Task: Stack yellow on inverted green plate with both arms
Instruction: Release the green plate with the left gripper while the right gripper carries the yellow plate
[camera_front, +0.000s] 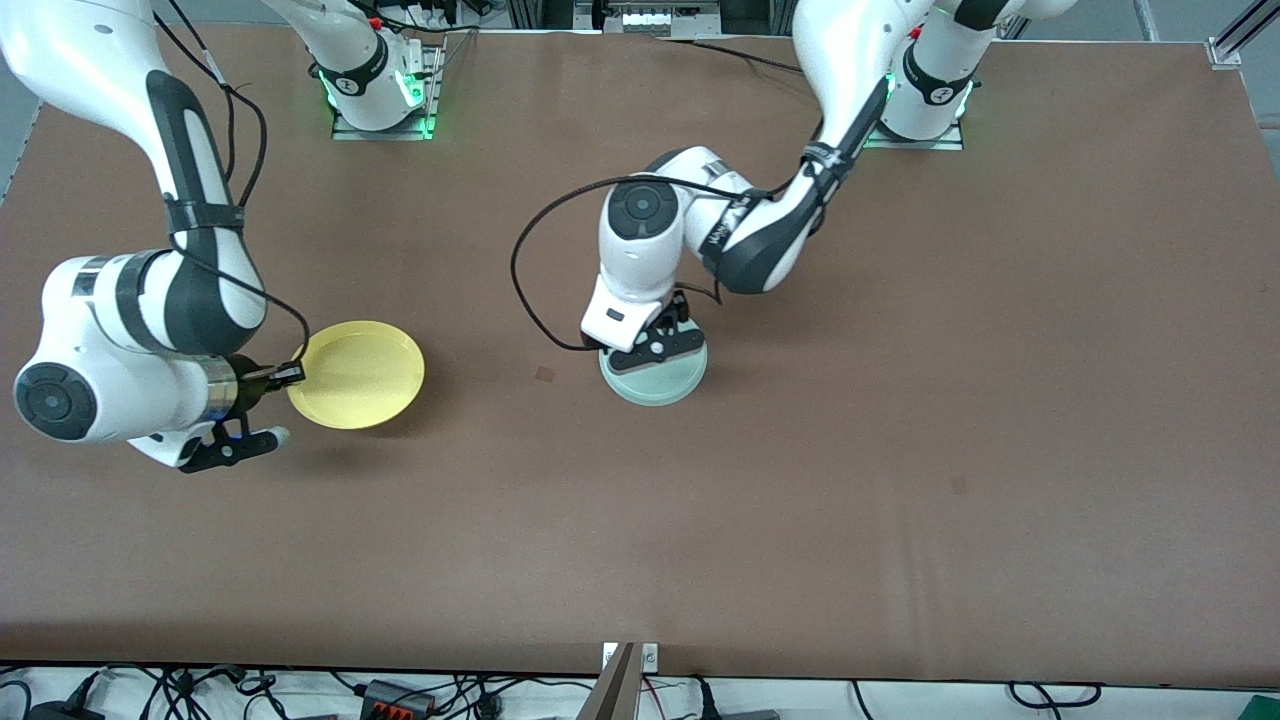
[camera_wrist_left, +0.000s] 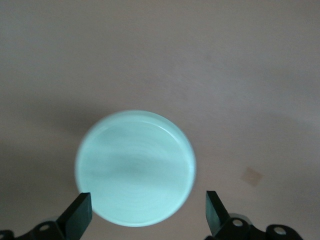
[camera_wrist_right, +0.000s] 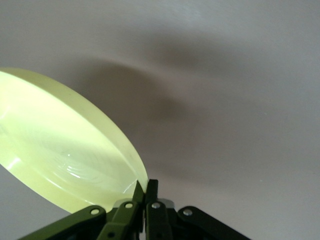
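The right pincer (camera_front: 290, 374) is clamped on the rim of the yellow plate (camera_front: 358, 374) and holds it above the brown counter (camera_front: 900, 450), rim side up, toward the right arm's end and well clear of every edge. In the right wrist view the fingertips (camera_wrist_right: 145, 192) meet on the plate's rim (camera_wrist_right: 125, 150), and the plate's shadow falls on the counter beneath it.

The green plate (camera_front: 655, 378) lies on the counter near its middle, upside down, with its flat ringed underside facing up (camera_wrist_left: 136, 167). The left pincer (camera_front: 652, 345) hangs directly over this plate. Its fingers (camera_wrist_left: 80, 212) are spread wide and touch nothing.
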